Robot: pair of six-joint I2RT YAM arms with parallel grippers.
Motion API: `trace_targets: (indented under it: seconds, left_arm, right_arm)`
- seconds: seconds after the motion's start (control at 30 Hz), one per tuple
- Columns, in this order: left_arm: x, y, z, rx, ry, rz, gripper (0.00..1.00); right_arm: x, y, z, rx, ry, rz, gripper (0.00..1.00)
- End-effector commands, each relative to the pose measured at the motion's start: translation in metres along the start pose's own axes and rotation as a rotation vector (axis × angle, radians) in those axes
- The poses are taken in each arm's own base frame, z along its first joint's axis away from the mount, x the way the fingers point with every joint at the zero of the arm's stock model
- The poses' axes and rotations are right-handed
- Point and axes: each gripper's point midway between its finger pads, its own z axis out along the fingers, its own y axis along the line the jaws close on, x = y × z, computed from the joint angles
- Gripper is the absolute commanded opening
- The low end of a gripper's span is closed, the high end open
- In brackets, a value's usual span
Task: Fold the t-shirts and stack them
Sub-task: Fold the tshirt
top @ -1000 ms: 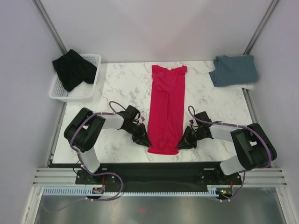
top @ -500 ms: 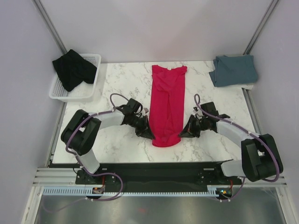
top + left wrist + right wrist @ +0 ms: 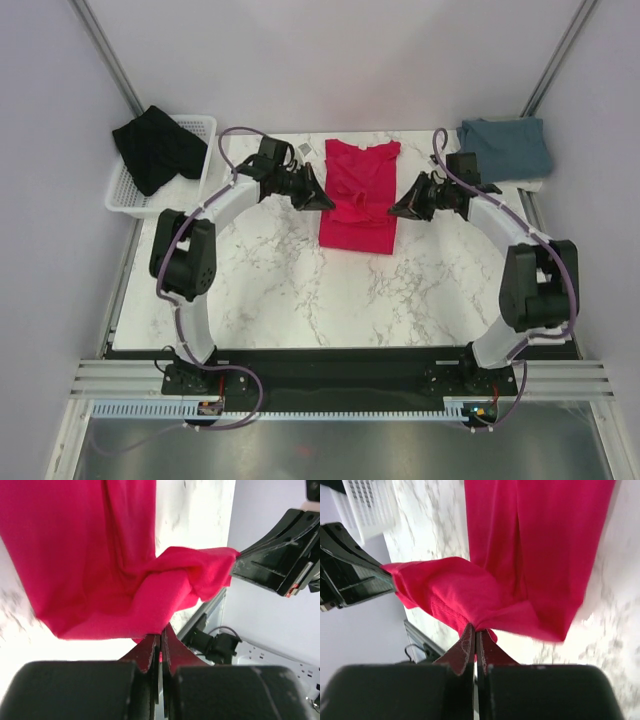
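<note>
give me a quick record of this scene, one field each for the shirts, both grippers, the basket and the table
red t-shirt: middle of the far half of the table, doubled over, loose end raised and pinched at both corners
left gripper: shut on the red t-shirt's left corner
right gripper: shut on its right corner
blue-grey t-shirt: lying at the far right corner
black t-shirt: draped over the basket's far left rim
white basket: far left
table: marble-patterned top

The left claw (image 3: 325, 203) and right claw (image 3: 395, 211) have folded the red t-shirt (image 3: 360, 232) hem-to-collar.
</note>
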Motion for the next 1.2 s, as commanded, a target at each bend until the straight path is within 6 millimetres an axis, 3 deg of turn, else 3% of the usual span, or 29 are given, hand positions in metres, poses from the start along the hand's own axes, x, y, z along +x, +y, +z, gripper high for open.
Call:
trace_targets:
  seconds: [0.0,0.03,0.07,0.13,0.17,0.2,0.23,0.27,0.3,0.33,0.43,0.47,0.57,0.6,0.63,0.67,0.7,0.73,0.8,0.9,1.17]
  left_arm:
    - [-0.043,0.001,0.016,0.013,-0.040,0.093,0.02]
    - [-0.051,0.004,0.020,0.011,-0.047,0.098,0.02]
    - [-0.057,0.020,0.033,-0.007,-0.037,0.079,0.02]
    - [-0.080,0.018,0.039,0.007,-0.073,0.118,0.02]
    - [-0.085,0.037,0.052,-0.014,-0.067,0.102,0.02]
    - [-0.099,0.034,0.054,-0.009,-0.098,0.141,0.02]
    - [-0.108,0.044,0.059,-0.036,-0.122,0.143,0.08]
    - [-0.114,0.056,0.065,-0.061,-0.135,0.140,0.20]
    - [-0.124,0.052,0.064,-0.068,-0.164,0.174,0.34]
    - [-0.129,0.052,0.061,-0.082,-0.179,0.191,0.58]
    - [-0.136,0.033,0.039,-0.087,-0.210,0.233,0.74]
    - [-0.138,0.030,0.029,-0.088,-0.222,0.229,0.78]
    - [-0.121,0.021,0.002,-0.060,-0.199,0.192,0.79]
    - [-0.102,0.037,0.003,-0.068,-0.154,0.123,0.79]
    - [-0.092,0.027,-0.007,-0.031,-0.135,0.107,0.78]
    - [-0.083,0.034,-0.010,-0.027,-0.113,0.069,0.78]
    - [-0.063,0.047,-0.008,-0.033,-0.068,0.016,0.77]
    - [-0.052,0.046,-0.012,-0.014,-0.042,0.002,0.75]
    - [-0.027,0.062,-0.009,-0.026,0.012,-0.052,0.74]
    - [-0.002,0.078,-0.003,-0.032,0.073,-0.116,0.73]
    - [0.023,0.112,0.015,-0.077,0.147,-0.201,0.73]
  right_arm:
    - [-0.055,0.006,0.020,-0.030,-0.090,-0.060,0.00]
    - [-0.075,0.016,0.021,-0.047,-0.121,-0.088,0.00]
    - [-0.083,0.015,0.028,-0.045,-0.128,-0.087,0.00]
    - [-0.108,0.013,0.047,-0.061,-0.144,-0.098,0.00]
    - [-0.112,-0.002,0.064,-0.040,-0.128,-0.080,0.00]
    - [-0.128,0.004,0.067,-0.050,-0.160,-0.113,0.00]
    - [-0.134,-0.001,0.073,-0.038,-0.169,-0.116,0.00]
    - [-0.135,-0.014,0.087,-0.016,-0.156,-0.102,0.08]
    - [-0.142,-0.009,0.088,-0.030,-0.164,-0.128,0.21]
    - [-0.145,-0.010,0.089,-0.031,-0.163,-0.136,0.39]
    - [-0.144,-0.010,0.080,-0.018,-0.165,-0.150,0.53]
    - [-0.143,-0.007,0.068,-0.012,-0.171,-0.149,0.54]
    - [-0.126,-0.008,0.046,-0.006,-0.158,-0.135,0.55]
    - [-0.108,-0.020,0.045,0.011,-0.118,-0.099,0.55]
    - [-0.099,-0.022,0.041,0.009,-0.101,-0.089,0.55]
    - [-0.092,-0.018,0.032,0.001,-0.098,-0.089,0.55]
    - [-0.072,-0.032,0.034,0.022,-0.057,-0.048,0.55]
    - [-0.062,-0.029,0.029,0.010,-0.045,-0.040,0.55]
    - [-0.036,-0.047,0.030,0.033,0.000,0.024,0.55]
    - [-0.011,-0.063,0.031,0.055,0.044,0.071,0.55]
    - [0.016,-0.089,0.043,0.096,0.113,0.150,0.56]
